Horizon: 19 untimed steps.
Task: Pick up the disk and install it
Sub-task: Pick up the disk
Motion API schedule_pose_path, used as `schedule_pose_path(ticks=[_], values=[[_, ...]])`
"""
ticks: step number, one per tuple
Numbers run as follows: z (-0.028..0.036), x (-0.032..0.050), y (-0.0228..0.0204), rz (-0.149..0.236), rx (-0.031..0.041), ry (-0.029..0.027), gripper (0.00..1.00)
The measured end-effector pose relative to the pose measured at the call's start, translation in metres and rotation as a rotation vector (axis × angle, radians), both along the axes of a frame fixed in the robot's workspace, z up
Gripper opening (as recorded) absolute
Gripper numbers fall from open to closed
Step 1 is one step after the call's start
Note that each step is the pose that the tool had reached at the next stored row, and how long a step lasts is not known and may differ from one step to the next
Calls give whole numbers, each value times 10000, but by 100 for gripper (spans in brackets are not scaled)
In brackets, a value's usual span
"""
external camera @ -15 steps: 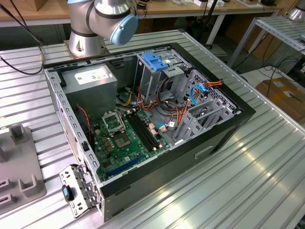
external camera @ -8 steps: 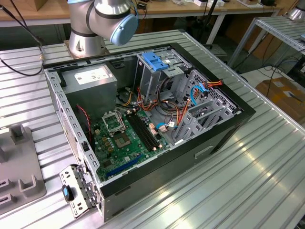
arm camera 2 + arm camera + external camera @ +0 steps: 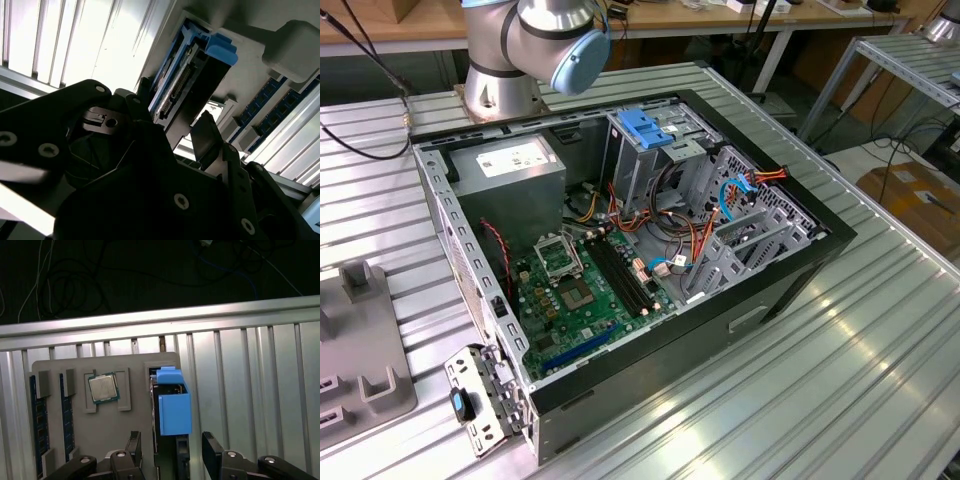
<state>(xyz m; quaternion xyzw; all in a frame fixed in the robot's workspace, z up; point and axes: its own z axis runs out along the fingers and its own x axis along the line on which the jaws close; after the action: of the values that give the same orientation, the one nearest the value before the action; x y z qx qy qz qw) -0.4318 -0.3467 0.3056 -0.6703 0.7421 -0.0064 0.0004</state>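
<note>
Disk (image 3: 172, 405) install, quick status: barely begun, by the look of things. Biggest stuff first, in the exterior view: ribbed aluminium table (image 3: 840, 400) with the open PC case (image 3: 750, 315) lying on its side, motherboard (image 3: 580, 290) exposed, drive cage (image 3: 640, 165) near the arm's base carrying a light-blue bracket (image 3: 645, 128) on top. So, as a guess: nothing fitted into the case yet, with both the pick-up and the install left to do. Next size down, over in the first wrist view: grey holder tray (image 3: 112, 432) on the table slats, memory sticks (image 3: 39, 420) racked along one side, a processor chip (image 3: 103, 388) in its pocket. Right beside that pocket, the disk itself, parked on edge in its own slot with the blue rail frame (image 3: 175, 421) facing the camera. Not lifted, and seated in the slot as far as can be told. Then the gripper (image 3: 173, 450): part open, hanging over the tray with one of the fingers (image 3: 134, 445) on either side of the disk and a visible gap both sides, so gripping nothing and touching nothing. Same story in the second wrist view, connector edge of the disk (image 3: 172, 95) running just beside a dark finger pad (image 3: 205, 135).
</note>
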Motion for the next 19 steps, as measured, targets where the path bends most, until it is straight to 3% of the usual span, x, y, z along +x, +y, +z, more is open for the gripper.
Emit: schedule_pose_path(ticks=[8, 9, 16, 17, 19], values=[[-1, 0, 0, -1, 0, 0, 59], [-2, 0, 0, -1, 0, 0, 51], [-2, 0, 1, -1, 0, 0, 50], [-3, 0, 1, -1, 0, 0, 43], [-3, 0, 1, -1, 0, 0, 43]])
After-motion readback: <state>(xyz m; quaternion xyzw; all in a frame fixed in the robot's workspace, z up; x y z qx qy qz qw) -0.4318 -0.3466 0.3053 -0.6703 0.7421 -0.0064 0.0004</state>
